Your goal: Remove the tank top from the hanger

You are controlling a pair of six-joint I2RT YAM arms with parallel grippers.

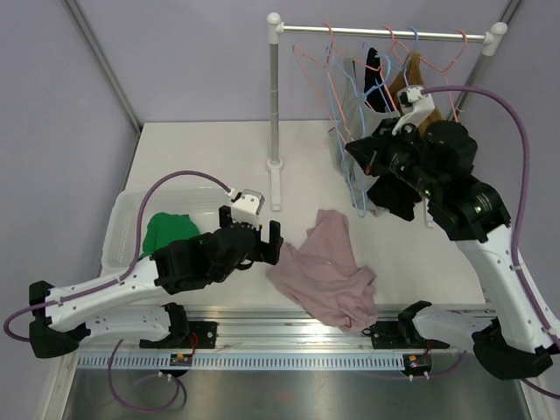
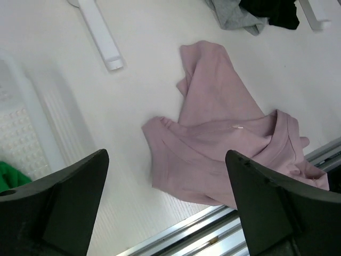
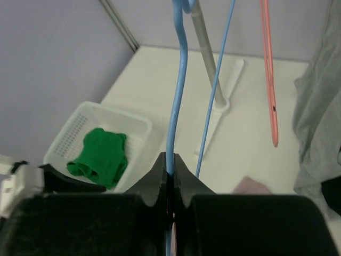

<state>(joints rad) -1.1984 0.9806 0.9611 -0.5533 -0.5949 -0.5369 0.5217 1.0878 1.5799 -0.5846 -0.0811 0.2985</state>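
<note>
One pink tank top (image 1: pixel 328 276) on table (image 1: pixel 201 149), one green garment (image 1: pixel 164 232) in basket (image 1: pixel 121 226)

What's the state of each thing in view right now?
left hand, open, empty
right hand, shut on blue hanger
pink garment, off hanger, crumpled on table
green garment, lying in basket
grey garment, hanging from rack
</note>
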